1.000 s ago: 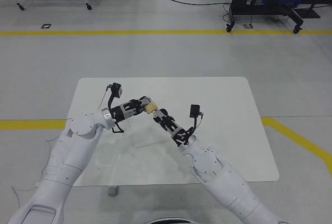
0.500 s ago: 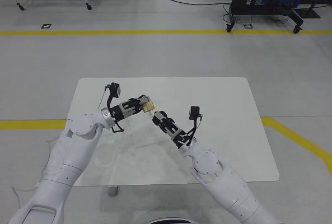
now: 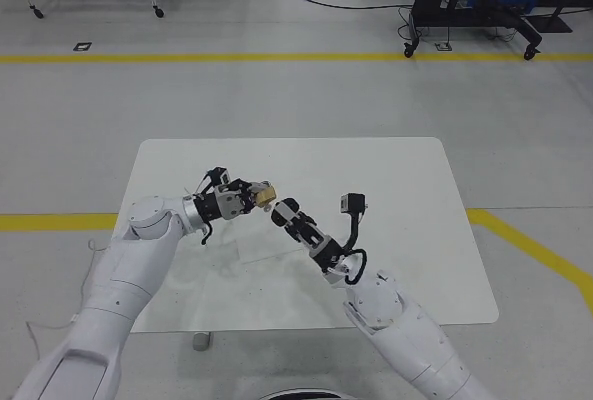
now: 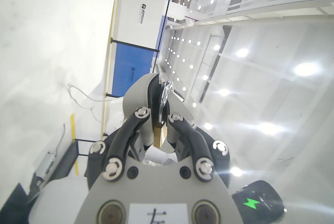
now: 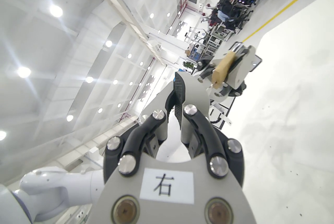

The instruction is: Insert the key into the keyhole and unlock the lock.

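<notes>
A brass padlock (image 3: 266, 193) with a silver shackle (image 4: 165, 94) hangs above the middle of the white table (image 3: 406, 180). My left gripper (image 3: 257, 193) is shut on it, its fingers (image 4: 135, 94) clamped on the lock's shackle. In the right wrist view the lock (image 5: 222, 70) shows a small metal stub (image 5: 215, 84) at its near end; I cannot tell whether that is the key. My right gripper (image 3: 280, 209) sits just beside the lock, a small gap away. Its fingers (image 5: 191, 92) are pressed together, and nothing shows between them.
The table's bare top spreads to the right (image 3: 416, 250) and behind both arms. Its front edge (image 3: 276, 328) lies close under the arms. Yellow floor lines (image 3: 536, 250) run around the table, and a black cart (image 3: 476, 20) stands far back.
My left wrist has rolled, turning the lock and bringing it slightly lower. My right gripper has drawn back a little from the lock it was touching a second ago.
</notes>
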Robot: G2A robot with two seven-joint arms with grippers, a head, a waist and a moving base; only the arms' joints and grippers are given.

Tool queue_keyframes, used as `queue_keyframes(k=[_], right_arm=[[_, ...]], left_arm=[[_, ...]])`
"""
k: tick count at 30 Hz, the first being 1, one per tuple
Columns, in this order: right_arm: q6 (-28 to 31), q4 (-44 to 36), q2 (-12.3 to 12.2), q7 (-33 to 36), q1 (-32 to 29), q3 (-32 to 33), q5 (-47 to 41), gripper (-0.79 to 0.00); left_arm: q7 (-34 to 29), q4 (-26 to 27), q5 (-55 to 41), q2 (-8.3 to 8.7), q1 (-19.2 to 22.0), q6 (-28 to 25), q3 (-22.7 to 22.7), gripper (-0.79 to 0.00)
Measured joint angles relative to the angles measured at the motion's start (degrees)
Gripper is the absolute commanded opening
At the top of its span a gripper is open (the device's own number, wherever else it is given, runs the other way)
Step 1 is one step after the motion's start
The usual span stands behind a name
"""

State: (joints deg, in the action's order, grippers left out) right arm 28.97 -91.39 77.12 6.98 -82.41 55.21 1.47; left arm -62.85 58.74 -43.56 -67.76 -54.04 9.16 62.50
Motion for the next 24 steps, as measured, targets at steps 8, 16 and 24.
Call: queue_keyframes(k=[8,16,24], right_arm=[[2.4,0.9,0.0,1.6,-0.2,-0.4,2.8,-0.785],[3.0,6.0,0.9,0.3,3.7,-1.9,3.6,-0.785],[2.4,10.7,1.7,-2.0,6.8,-2.4,4.2,-0.785]], left_arm=[[-1.6,-4.1,-1.0,-0.82,2.3,0.1,-1.5,-0.785],[-2.6,-5.5,-0.2,-1.23,3.3,-0.6,-2.4,-0.785],[-3.7,-6.4,0.2,-1.45,3.8,-0.4,-2.9,-0.785]])
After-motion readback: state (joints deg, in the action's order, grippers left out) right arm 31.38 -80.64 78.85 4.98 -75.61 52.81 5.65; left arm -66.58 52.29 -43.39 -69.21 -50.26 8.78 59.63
